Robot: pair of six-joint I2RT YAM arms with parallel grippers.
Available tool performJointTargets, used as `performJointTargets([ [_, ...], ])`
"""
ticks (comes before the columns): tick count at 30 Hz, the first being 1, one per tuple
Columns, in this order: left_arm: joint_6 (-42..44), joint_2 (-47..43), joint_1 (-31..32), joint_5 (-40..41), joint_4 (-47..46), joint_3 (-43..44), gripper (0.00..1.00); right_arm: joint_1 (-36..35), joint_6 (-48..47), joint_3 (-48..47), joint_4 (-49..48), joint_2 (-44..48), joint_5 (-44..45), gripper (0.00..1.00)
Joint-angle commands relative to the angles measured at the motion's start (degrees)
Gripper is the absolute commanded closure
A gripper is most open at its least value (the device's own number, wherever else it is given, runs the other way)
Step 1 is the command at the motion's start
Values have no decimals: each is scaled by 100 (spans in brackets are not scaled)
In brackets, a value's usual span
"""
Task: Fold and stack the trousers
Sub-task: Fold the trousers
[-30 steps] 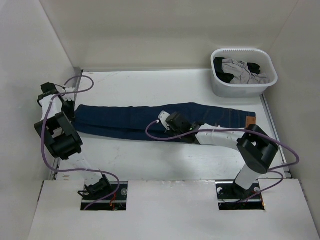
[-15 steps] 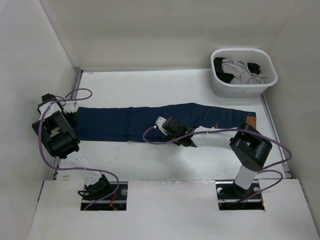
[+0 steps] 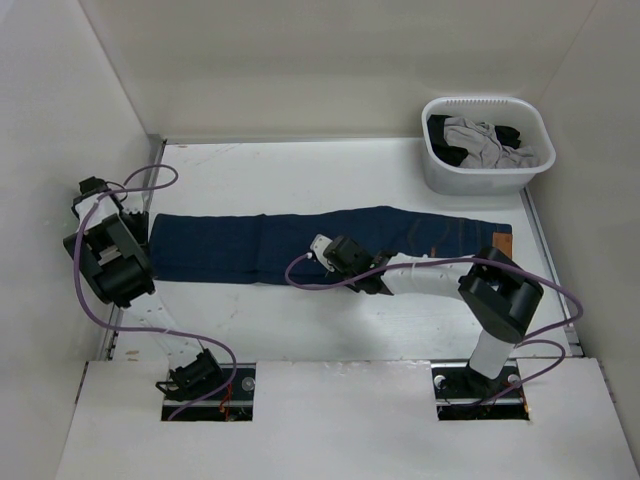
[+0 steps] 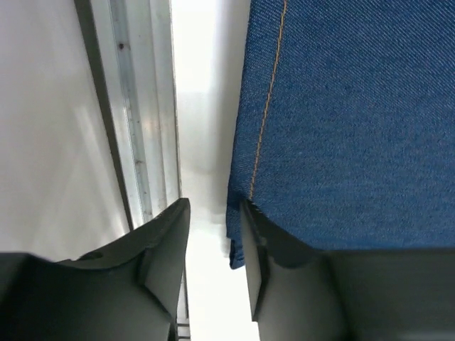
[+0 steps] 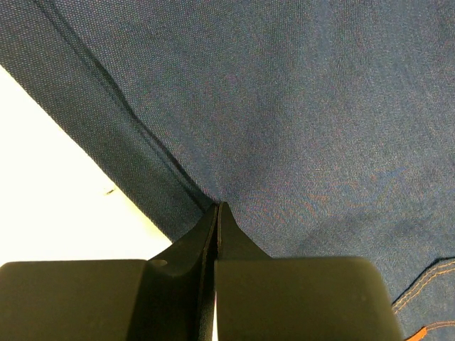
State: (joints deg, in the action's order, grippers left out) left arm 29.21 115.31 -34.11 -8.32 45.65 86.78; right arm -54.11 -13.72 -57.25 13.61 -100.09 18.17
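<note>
- The dark navy jeans (image 3: 250,245) lie flat and stretched out across the middle of the tabletop (image 3: 300,175), with the legs running to my left and the waist to my right.
- A small tan patch (image 3: 500,241) marks the waistband at the right end, close to the tabletop's right edge.
- The legs lie together as one long dark strip, and the leg hem (image 4: 240,249) ends near the left edge of the tabletop.
- My right end effector (image 5: 217,207) sits at the near edge of the jeans, about midway along them. Its fingers are pressed together, and the denim seam runs right into the tips. They seem to pinch the cloth there, though the close view hides the contact itself.
- My left end effector (image 4: 213,220) is at the hem end with its fingers apart. The corner of the hem sits just against the inner face of one finger (image 4: 259,256), and bare white tabletop shows in the gap.
- A metal rail (image 4: 135,106) runs along the tabletop edge just beyond that hand.
- A white laundry basket (image 3: 470,182) stands in the far right corner, well apart from the jeans, holding grey and black garments (image 3: 480,140).
</note>
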Motion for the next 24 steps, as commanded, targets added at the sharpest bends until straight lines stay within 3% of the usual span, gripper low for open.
performJointTargets([
  [1, -3, 123, 14, -188, 295, 225, 72, -87, 71, 21, -33, -54, 2, 100],
  [6, 120, 282, 49, -311, 725, 216, 83, -87, 53, 21, -33, -54, 11, 100],
  [11, 94, 431, 14, -337, 981, 374, 73, -87, 44, 13, -33, -80, 11, 100],
  [17, 129, 475, 5, -241, 990, 331, 76, -87, 27, 4, -33, -80, 19, 100],
  [20, 190, 536, 40, -302, 1130, 287, 83, -87, 9, 4, -33, -72, 46, 100],
  [23, 269, 528, 110, -311, 1105, 182, 100, -87, -17, 4, -33, -45, 63, 100],
  [24, 269, 467, 119, -302, 1008, 129, 100, -87, -17, 4, -33, -37, 72, 100],
])
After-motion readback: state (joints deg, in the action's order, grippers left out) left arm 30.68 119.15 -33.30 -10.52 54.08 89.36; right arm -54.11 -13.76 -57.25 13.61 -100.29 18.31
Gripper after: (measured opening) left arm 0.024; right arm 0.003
